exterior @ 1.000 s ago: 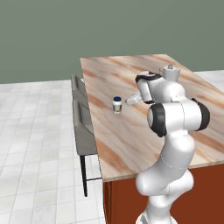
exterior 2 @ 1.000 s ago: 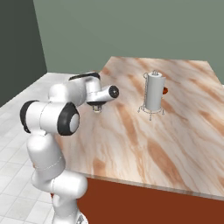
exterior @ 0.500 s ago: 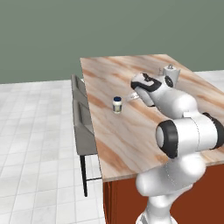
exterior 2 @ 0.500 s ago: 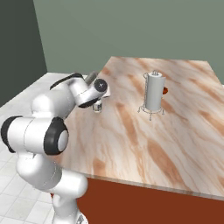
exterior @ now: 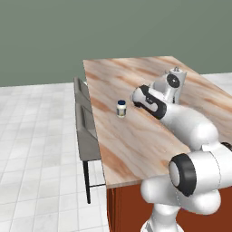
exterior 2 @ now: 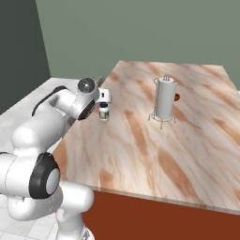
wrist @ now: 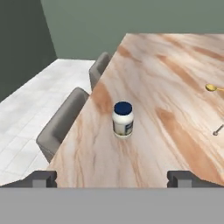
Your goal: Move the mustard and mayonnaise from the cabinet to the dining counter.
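The mayonnaise (wrist: 123,119), a squat white jar with a dark blue lid, stands upright on the beige marble dining counter (wrist: 175,65) near its chair-side edge. It also stands out as mayonnaise (exterior: 121,108) and mayonnaise (exterior 2: 104,111) in the base views. My gripper (wrist: 113,177) is open, its fingertips (wrist: 41,178) spread wide, drawn back from the jar with nothing between them. In the base views the gripper (exterior: 132,98) hovers just beside and above the jar, gripper (exterior 2: 104,98). The mustard and the cabinet are out of view.
A white paper-towel roll (exterior 2: 165,97) on a wire stand rises mid-counter, with a small orange-red item (wrist: 211,87) near it. Two grey chairs (wrist: 65,122) are tucked under the counter's edge (exterior: 97,149), above white tiled floor.
The jar has stayed put on the counter. My arm has folded, its elbow swinging down and to the side, while the open hand stays just off the jar.
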Motion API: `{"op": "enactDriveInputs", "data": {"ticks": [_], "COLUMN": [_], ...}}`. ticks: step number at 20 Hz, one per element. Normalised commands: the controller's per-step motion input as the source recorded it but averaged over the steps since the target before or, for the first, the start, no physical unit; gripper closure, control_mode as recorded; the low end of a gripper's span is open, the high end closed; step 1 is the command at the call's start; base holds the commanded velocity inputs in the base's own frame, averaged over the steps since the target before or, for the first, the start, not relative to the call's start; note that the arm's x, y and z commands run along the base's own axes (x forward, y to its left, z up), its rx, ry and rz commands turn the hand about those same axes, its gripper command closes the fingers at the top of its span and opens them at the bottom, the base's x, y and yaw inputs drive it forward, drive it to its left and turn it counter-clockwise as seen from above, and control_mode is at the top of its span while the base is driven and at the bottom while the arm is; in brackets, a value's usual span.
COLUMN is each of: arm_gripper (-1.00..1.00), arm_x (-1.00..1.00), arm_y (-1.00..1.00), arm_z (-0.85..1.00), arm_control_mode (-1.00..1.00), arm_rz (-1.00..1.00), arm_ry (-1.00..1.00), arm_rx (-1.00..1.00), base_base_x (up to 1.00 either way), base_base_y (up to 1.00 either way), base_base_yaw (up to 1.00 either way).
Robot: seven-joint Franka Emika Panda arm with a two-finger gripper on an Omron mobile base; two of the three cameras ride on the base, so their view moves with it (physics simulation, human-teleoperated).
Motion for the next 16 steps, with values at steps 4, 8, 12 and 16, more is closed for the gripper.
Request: {"op": "enactDriveInputs", "data": {"ticks": [4, 8, 12, 16], "arm_gripper": [-1.0, -1.0, -1.0, -1.0], "arm_x": [-0.58, -0.6, -0.72, -0.83], "arm_y": [0.0, 0.0, 0.0, 0.0], "arm_z": [0.44, 0.47, 0.38, 0.33], "arm_control_mode": [-1.0, -1.0, -1.0, -1.0], "arm_rz": [-0.23, -0.2, -0.13, -0.06], "arm_ry": [0.0, 0.0, -0.01, -0.09], "arm_rx": [0.0, 0.0, 0.0, 0.0], "base_base_x": [0.0, 0.0, 0.0, 0.0], "base_base_y": [0.0, 0.0, 0.0, 0.0], "base_base_yaw": [0.0, 0.0, 0.0, 0.0]}}
